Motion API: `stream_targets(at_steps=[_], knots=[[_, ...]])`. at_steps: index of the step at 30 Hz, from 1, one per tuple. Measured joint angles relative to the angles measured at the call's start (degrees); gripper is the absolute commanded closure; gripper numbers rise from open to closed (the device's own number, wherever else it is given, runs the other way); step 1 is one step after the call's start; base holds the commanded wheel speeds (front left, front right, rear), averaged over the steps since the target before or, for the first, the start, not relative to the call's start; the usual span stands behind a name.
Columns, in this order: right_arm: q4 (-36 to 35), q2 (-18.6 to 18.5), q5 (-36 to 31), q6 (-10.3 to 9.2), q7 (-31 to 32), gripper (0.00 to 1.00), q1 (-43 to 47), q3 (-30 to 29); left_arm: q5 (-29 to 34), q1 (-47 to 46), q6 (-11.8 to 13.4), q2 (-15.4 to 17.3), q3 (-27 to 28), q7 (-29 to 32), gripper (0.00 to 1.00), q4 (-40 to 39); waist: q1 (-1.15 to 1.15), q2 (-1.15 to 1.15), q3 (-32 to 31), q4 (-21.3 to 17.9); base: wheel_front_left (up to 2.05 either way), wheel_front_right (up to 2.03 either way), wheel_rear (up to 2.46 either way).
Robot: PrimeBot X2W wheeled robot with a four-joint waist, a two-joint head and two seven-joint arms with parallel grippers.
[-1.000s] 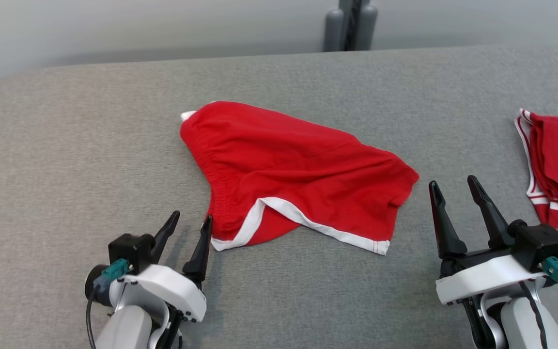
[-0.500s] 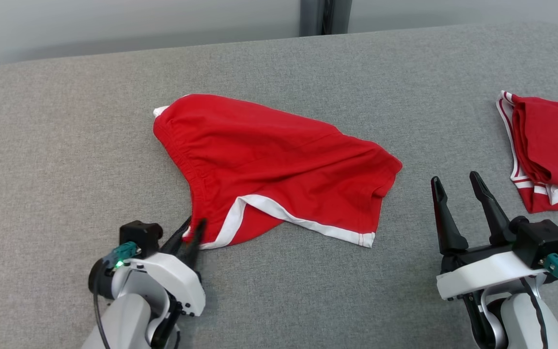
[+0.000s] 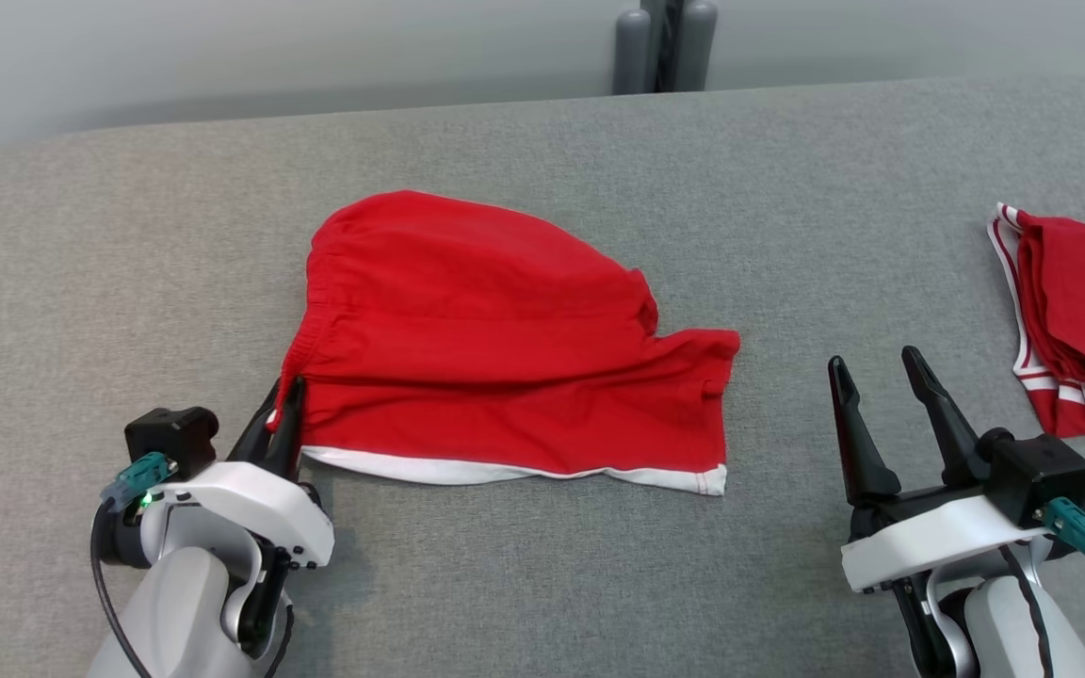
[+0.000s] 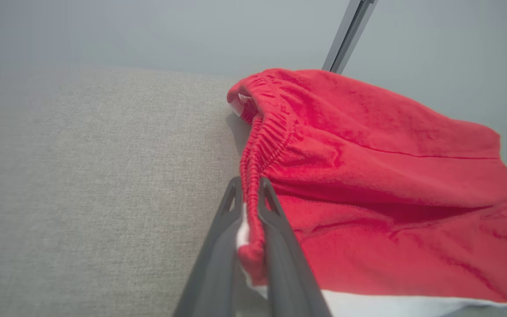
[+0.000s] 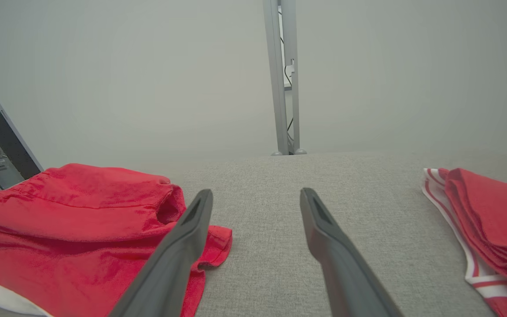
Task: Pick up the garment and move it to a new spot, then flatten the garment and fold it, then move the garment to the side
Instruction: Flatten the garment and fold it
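Garment [image 3: 505,377] — red shorts, pinched at its 8 o'clock corner by my left gripper [image 3: 286,394], fingers closed on the end of the waistband [image 4: 267,132] where it meets the white hem [image 3: 505,469]. From that pinch the cloth spreads toward 2 o'clock across the middle of the grey padded table [image 3: 128,282], rumpled, upper layer bunched. Right gripper [image 3: 872,360] — fingers spread, holding nothing, at 4 o'clock of the shorts, apart from the cloth. Folded red cloth [image 3: 1079,320]: far 3 o'clock, well apart. Step in hand, as I judge it: flattening. I'd draw the pinched corner low toward 9 o'clock, and have the right take the 4 o'clock hem corner so the hem pulls taut.
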Motion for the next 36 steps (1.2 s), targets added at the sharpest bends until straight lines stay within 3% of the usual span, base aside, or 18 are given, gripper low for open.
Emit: stream_targets(at_steps=[8,9,10,11,22,36], knots=[[1.38,0.02,0.11,0.0,0.55,0.0,0.75,0.9,-1.87,3.02,1.1,0.64,0.87,1.54,1.0,0.58,0.0,0.0,-2.0,2.34,0.0,0.0,0.0],[1.58,0.02,0.15,0.01,0.59,0.0,0.8,1.02,-2.12,3.46,0.82,0.44,0.64,1.89,0.83,0.51,0.0,0.0,-2.15,2.62,0.0,0.0,0.0],[1.81,0.02,0.2,0.0,0.71,0.0,0.81,1.21,-2.37,3.79,0.79,0.26,0.54,2.01,0.51,0.42,0.0,0.0,-2.28,2.89,0.0,0.0,0.0],[2.0,0.02,0.2,0.01,0.88,0.0,0.82,1.27,-2.46,3.92,0.8,0.16,0.55,1.85,0.0,0.2,0.0,0.0,-2.38,3.14,0.0,0.0,0.0],[2.66,0.03,0.6,0.01,1.08,0.0,1.72,2.03,-3.26,5.27,0.45,-0.18,2.04,-2.0,0.0,-5.01,0.0,0.0,-3.87,5.44,0.0,0.0,0.0],[2.11,0.04,1.19,0.01,1.09,0.0,4.33,2.27,-2.22,11.51,0.45,-0.65,2.29,-2.71,0.0,-7.56,0.0,0.0,-5.51,8.11,0.0,0.0,0.0]])
